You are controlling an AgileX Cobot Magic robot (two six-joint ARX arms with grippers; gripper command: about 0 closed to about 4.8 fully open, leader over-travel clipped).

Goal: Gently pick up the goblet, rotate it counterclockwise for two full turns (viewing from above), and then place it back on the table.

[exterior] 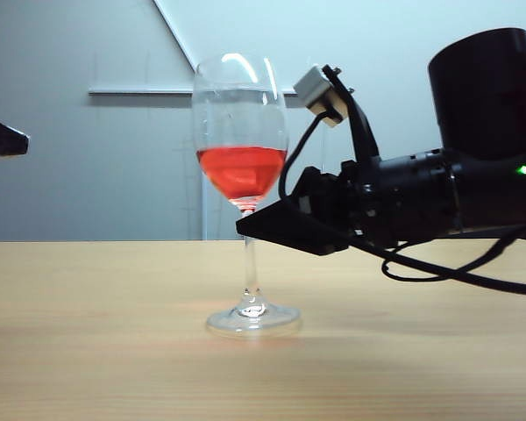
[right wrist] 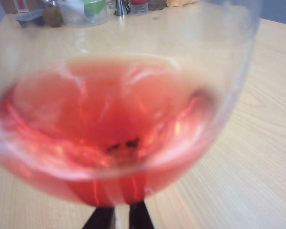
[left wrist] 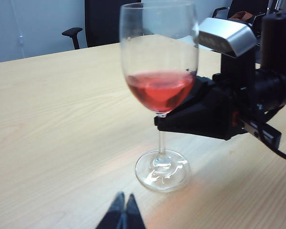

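The goblet [exterior: 242, 167] is a tall clear glass with red liquid in the lower part of its bowl. Its round foot [exterior: 252, 320] appears to rest on the light wood table [exterior: 88, 351]. My right gripper [exterior: 248, 224] comes in level from the right and is shut on the thin stem just under the bowl. In the right wrist view its two black fingertips [right wrist: 99, 218] flank the pale stem below the red-filled bowl [right wrist: 114, 129]. My left gripper [left wrist: 124, 199] is shut and empty, hovering well above the table, away from the goblet.
The right arm's black body and a looping cable [exterior: 438, 274] hang above the table on the right. A black part of the left arm [exterior: 0, 139] pokes in at the far left. Containers [right wrist: 81, 9] crowd the table's far edge. An office chair [left wrist: 74, 33] stands beyond the table.
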